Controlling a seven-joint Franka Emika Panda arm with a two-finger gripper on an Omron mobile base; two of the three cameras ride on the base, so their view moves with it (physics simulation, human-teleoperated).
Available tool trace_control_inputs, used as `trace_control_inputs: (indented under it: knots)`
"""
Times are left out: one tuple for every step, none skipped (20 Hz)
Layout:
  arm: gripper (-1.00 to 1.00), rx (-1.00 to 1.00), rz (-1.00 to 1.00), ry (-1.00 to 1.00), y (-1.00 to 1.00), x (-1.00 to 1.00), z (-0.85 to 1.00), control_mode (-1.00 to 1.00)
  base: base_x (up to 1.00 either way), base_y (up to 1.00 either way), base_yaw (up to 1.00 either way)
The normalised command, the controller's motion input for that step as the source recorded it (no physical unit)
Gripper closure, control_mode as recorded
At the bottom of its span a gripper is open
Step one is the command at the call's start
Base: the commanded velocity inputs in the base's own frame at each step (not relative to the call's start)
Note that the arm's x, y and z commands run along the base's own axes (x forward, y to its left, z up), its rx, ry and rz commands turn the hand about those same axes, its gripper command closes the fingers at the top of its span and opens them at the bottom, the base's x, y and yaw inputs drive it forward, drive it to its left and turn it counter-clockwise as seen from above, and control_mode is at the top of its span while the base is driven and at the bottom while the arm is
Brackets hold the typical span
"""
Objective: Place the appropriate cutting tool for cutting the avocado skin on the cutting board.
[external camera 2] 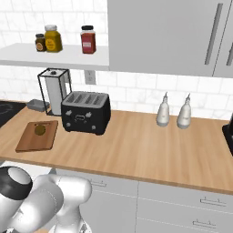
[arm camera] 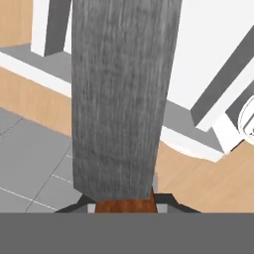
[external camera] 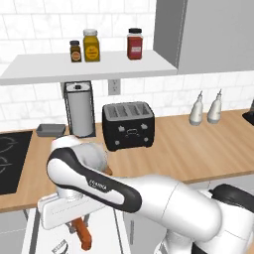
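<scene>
- Right up against the hand camera, the knife [arm camera: 121, 99] stands between the fingers, its grey blade running up the view and its orange-red handle at the bottom.
- From the left base view, the claw [external camera: 79, 225] is closed on that handle, low below the desk's front edge, over an open drawer [external camera: 34, 233].
- Near the left end of the desk [external camera 2: 150, 150] lies the cutting board [external camera 2: 32, 139], with the avocado [external camera 2: 40, 130] on its rear half.
- Just right of the board stands a black toaster [external camera 2: 86, 112]; a paper-towel holder [external camera 2: 53, 90] stands behind.
</scene>
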Motion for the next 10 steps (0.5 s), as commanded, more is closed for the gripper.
trace_control_inputs:
  knots:
    - [1.00, 0.13, 0.04, -0.07, 0.00, 0.26, 0.74, -1.00, 0.00, 0.00, 0.00]
    - [1.00, 0.13, 0.03, -0.06, 0.00, 0.35, 0.69, -1.00, 0.00, 0.00, 0.00]
    - [1.00, 0.09, 0.01, -0.11, 0.00, 0.38, 0.66, -1.00, 0.00, 0.00, 0.00]
    - [1.00, 0.03, 0.00, -0.10, 0.00, 0.43, 0.54, -1.00, 0.00, 0.00, 0.00]
    - [1.00, 0.00, 0.00, -0.04, 0.00, 0.42, 0.45, -1.00, 0.00, 0.00, 0.00]
    - [1.00, 0.00, 0.00, -0.01, -0.05, 0.41, 0.34, -1.00, 0.00, 0.00, 0.00]
    - [1.00, 0.00, 0.00, 0.00, -0.07, 0.46, 0.31, -1.00, 0.00, 0.00, 0.00]
    - [1.00, 0.00, 0.00, 0.00, -0.03, 0.49, 0.29, -1.00, 0.00, 0.00, 0.00]
    - [1.00, 0.00, 0.00, -0.01, -0.05, 0.54, 0.28, -1.00, 0.00, 0.00, 0.00]
    - [1.00, 0.02, 0.00, -0.01, -0.01, 0.63, 0.16, -1.00, 0.00, 0.00, 0.00]
